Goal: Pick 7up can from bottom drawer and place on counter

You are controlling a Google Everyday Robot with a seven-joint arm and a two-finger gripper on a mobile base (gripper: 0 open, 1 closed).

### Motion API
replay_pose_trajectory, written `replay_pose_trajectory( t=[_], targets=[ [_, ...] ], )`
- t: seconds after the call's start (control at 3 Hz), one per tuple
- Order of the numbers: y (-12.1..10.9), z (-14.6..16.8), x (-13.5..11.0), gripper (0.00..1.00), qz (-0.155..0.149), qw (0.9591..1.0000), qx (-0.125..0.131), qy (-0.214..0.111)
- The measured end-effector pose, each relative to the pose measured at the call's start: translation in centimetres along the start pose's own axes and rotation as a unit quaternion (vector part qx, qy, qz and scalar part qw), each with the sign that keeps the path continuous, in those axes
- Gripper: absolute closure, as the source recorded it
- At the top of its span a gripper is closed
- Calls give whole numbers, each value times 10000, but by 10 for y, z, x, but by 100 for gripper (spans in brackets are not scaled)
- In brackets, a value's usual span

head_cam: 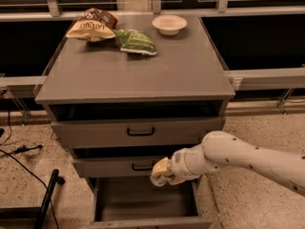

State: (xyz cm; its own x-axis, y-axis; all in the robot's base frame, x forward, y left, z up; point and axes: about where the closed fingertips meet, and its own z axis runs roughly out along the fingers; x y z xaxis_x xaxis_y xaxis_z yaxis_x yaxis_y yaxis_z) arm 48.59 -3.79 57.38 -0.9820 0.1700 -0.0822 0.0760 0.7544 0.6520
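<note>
The bottom drawer (143, 202) is pulled open below two upper drawers with black handles. The part of its grey floor that shows holds nothing I can make out. The 7up can is in my closed gripper; its pale end shows between the fingers. My gripper (162, 173) hangs over the drawer's right half, just in front of the middle drawer's front. My white arm reaches in from the right. The counter (138, 70) is the flat grey top of the cabinet.
On the counter's far edge lie a brown-and-yellow chip bag (93, 25), a green snack bag (136, 42) and a white bowl (169, 24). Black cables (19, 151) and a black pole (47, 199) lie on the floor to the left.
</note>
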Motion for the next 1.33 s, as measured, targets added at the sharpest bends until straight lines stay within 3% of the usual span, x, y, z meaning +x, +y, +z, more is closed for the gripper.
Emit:
replay_pose_trajectory(
  t=[0.33, 0.67, 1.33],
  targets=[
    [0, 0, 0, 100, 0, 10000, 1, 1],
    [10, -19, 0, 100, -28, 10000, 28, 65],
    [40, -93, -3, 100, -169, 9992, -272, 225]
  ],
)
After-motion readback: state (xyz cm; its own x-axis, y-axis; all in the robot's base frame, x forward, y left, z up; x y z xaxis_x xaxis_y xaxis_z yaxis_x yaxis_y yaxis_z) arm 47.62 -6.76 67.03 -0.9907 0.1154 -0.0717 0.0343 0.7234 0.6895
